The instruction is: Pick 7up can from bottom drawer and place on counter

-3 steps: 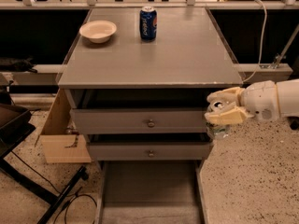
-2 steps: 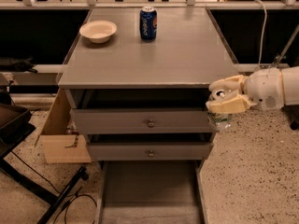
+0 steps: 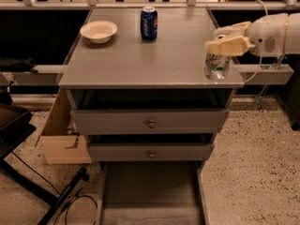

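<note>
A white bowl sits at the left rear of the grey table, with a blue Pepsi can standing upright just to its right. Below the two knobbed drawers, the bottom drawer is pulled out and its flat floor shows nothing on it. At the table's front right corner, the 7up can hangs upright from the claw, whose fingers are clamped on the can's top. The white arm reaches in from the right. Whether the can's base touches the table cannot be told. The risk appears to lie in the placement. The can is very near the right and front edges, so a release while it is tilted or not fully seated could tip it off onto the floor.
</note>
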Robot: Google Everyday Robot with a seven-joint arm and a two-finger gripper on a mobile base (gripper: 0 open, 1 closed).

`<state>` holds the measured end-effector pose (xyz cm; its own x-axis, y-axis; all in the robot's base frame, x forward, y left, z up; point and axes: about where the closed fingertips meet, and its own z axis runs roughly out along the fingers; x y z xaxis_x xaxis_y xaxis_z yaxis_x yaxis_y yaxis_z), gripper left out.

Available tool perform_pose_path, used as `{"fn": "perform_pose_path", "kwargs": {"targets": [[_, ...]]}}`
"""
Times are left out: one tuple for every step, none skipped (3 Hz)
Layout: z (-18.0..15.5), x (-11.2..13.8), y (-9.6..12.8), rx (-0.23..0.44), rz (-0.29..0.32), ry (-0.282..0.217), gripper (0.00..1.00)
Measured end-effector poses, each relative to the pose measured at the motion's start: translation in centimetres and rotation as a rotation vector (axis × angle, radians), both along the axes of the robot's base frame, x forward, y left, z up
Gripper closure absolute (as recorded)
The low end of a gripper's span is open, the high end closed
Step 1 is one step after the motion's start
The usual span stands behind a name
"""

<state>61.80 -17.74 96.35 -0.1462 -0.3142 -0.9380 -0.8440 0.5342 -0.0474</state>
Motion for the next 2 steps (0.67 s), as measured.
{"fn": "perform_pose_path", "kwargs": {"targets": [[0.9, 5.3, -0.2, 0.085, -0.064, -0.013, 1.0], [-0.5, 9.8, 0.1, 0.111, -0.094, -0.027, 1.0]]}}
